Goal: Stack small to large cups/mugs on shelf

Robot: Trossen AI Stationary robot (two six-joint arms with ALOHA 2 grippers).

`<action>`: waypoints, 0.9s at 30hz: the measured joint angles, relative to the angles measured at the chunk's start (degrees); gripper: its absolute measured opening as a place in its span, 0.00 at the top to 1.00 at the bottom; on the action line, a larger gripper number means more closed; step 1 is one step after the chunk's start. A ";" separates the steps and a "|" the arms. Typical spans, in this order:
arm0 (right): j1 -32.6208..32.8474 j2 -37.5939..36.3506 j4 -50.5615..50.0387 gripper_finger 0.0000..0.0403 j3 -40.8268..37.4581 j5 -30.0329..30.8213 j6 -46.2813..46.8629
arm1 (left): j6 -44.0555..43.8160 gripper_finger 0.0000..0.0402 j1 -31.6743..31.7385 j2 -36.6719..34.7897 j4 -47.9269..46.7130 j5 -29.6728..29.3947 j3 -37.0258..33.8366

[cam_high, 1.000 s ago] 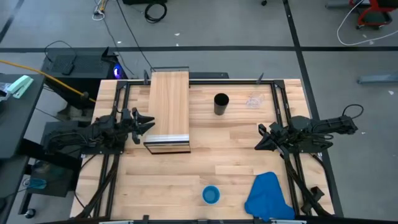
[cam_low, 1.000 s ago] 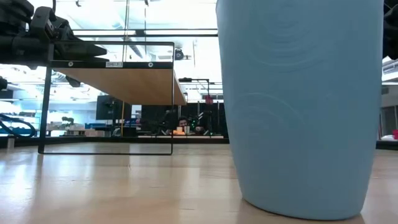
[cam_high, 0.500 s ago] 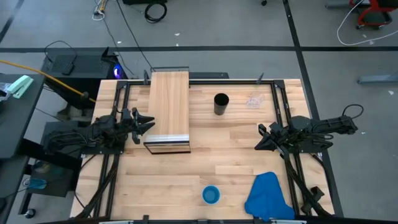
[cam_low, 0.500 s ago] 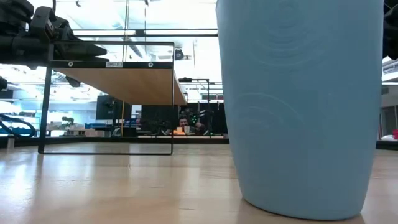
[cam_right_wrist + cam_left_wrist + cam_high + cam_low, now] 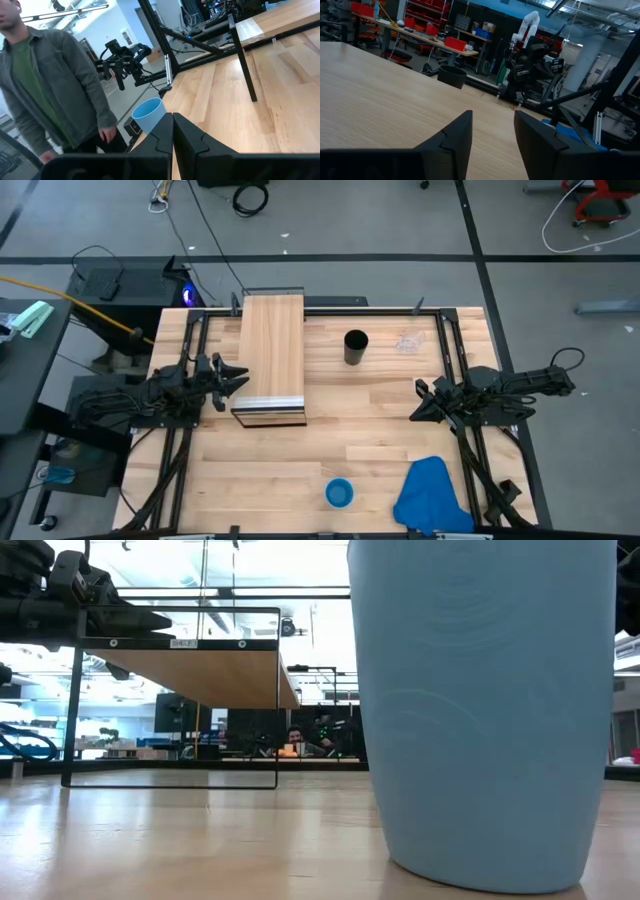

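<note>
In the high view the light-wood shelf [image 5: 272,355] stands on thin black legs at the table's far left. The black cup [image 5: 355,346] stands upright to its right, and the clear cup [image 5: 407,340] rests near the far right. The blue cup [image 5: 339,493] stands at the near edge and fills the low view [image 5: 480,710]. My left gripper [image 5: 235,377] hovers open beside the shelf's left side, and its wrist view [image 5: 492,137] shows the black cup [image 5: 452,76] far off. My right gripper [image 5: 418,402] hovers shut at the right, touching nothing; its wrist view [image 5: 173,131] shows the blue cup [image 5: 149,114].
A crumpled blue cloth [image 5: 430,495] lies at the near right corner beside the blue cup. Black frame rails [image 5: 447,345] run along the table's sides. A person in a grey jacket [image 5: 55,85] stands beyond the table's near edge. Bare tabletop [image 5: 350,420] lies between both arms.
</note>
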 joint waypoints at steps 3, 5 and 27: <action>-0.01 0.00 0.01 0.96 0.00 0.01 0.00 | 0.00 0.62 0.00 0.01 0.00 0.01 0.01; 0.00 0.00 -0.01 0.96 0.00 -0.01 0.00 | 0.00 0.61 0.00 0.00 0.00 0.01 -0.01; -0.01 0.00 -0.01 0.96 0.00 0.01 -0.15 | 0.00 0.61 0.00 -0.01 0.00 0.01 0.01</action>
